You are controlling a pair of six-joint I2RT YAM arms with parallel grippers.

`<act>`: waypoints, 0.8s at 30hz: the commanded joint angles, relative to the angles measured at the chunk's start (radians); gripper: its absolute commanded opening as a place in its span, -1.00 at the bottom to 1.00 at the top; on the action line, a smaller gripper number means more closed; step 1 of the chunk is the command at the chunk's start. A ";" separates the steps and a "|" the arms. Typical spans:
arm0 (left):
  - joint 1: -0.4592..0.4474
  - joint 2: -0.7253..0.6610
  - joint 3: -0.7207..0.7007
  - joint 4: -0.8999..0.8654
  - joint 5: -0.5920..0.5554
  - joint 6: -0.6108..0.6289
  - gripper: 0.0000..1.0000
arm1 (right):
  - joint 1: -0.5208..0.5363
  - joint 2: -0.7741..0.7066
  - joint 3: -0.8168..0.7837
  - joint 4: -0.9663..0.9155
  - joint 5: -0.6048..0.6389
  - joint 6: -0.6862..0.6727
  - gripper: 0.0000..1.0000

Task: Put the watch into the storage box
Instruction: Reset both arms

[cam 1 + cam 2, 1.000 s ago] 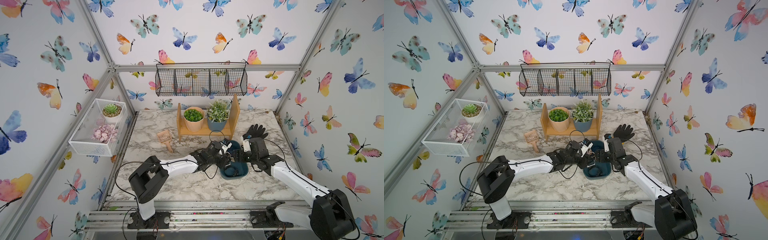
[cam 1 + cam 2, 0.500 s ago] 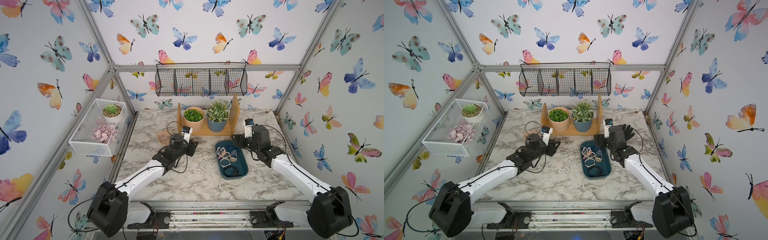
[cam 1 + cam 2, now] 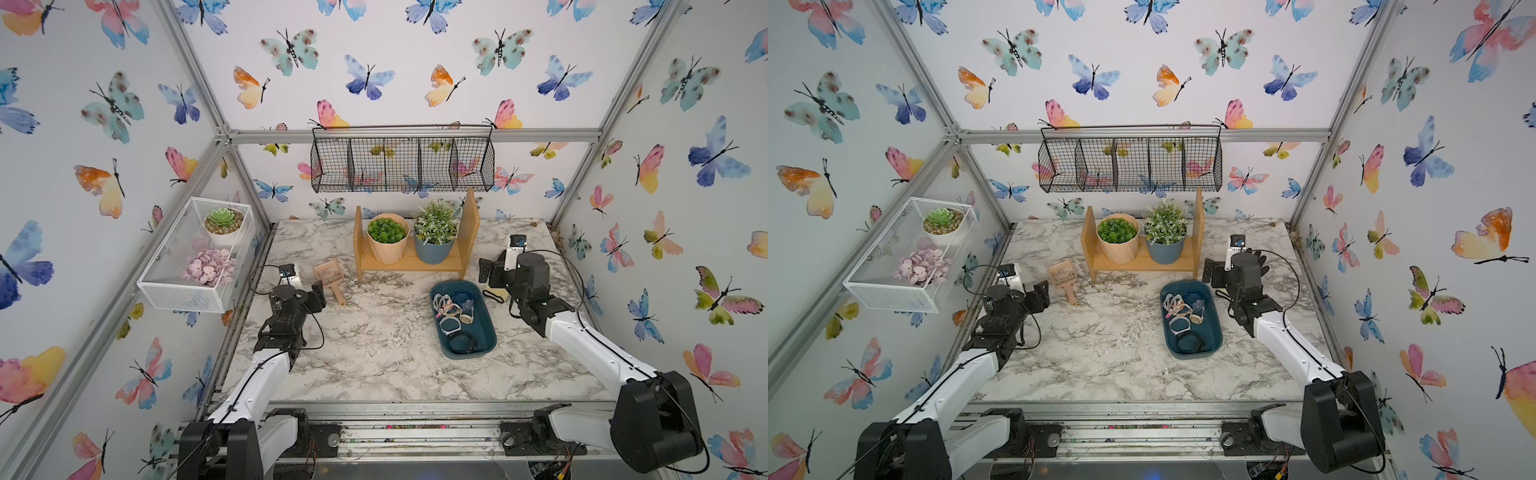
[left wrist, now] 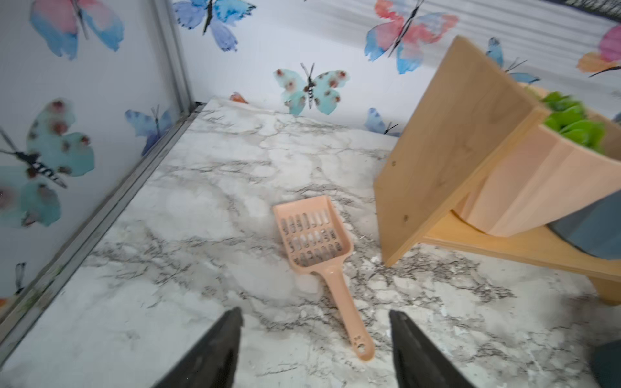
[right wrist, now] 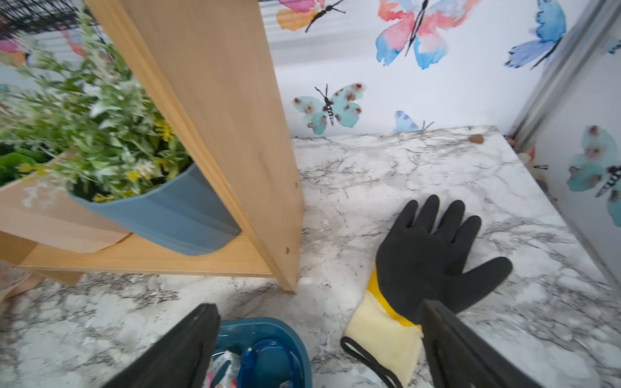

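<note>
Watches (image 3: pixel 451 313) in storage box (image 3: pixel 485 322); right hand (image 5: pixel 321 305) just beside it, spread, empty.

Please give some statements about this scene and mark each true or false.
Several watches lie inside the storage box. True.
The left pincer holds the scoop. False: it is open; the scoop lies on the table.
A black glove lies on the table beside the wooden shelf. True.
The blue plant pot stands in the black wire basket. False: it stands on the wooden shelf.
The right pincer is shut. False: it is open.
</note>
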 commanded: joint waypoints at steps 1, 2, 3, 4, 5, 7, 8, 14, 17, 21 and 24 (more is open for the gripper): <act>0.041 -0.010 -0.059 0.158 -0.024 0.026 0.99 | -0.013 -0.034 -0.042 0.091 0.115 -0.020 1.00; 0.054 -0.009 -0.083 0.196 -0.016 0.027 0.97 | -0.015 -0.040 -0.058 0.106 0.139 -0.027 1.00; 0.065 -0.005 -0.107 0.237 -0.006 0.027 0.97 | -0.018 -0.048 -0.079 0.129 0.160 -0.035 1.00; 0.072 -0.001 -0.125 0.273 0.004 0.026 0.97 | -0.021 -0.054 -0.099 0.155 0.174 -0.041 1.00; 0.076 0.008 -0.144 0.311 0.011 0.028 0.97 | -0.028 -0.059 -0.127 0.194 0.183 -0.051 1.00; 0.076 0.032 -0.169 0.373 0.013 0.038 0.97 | -0.046 -0.061 -0.172 0.255 0.192 -0.061 1.00; 0.077 0.048 -0.180 0.404 0.018 0.045 0.97 | -0.060 -0.057 -0.190 0.278 0.192 -0.062 0.99; 0.082 0.116 -0.243 0.567 0.092 0.084 0.97 | -0.160 -0.039 -0.333 0.469 0.104 -0.067 1.00; 0.085 0.139 -0.272 0.636 0.081 0.084 0.97 | -0.175 -0.022 -0.410 0.604 0.079 -0.114 0.99; 0.085 0.191 -0.297 0.714 0.087 0.083 0.97 | -0.183 0.023 -0.491 0.782 0.105 -0.125 0.98; 0.085 0.214 -0.298 0.733 0.087 0.082 0.97 | -0.186 0.059 -0.506 0.811 0.087 -0.134 0.98</act>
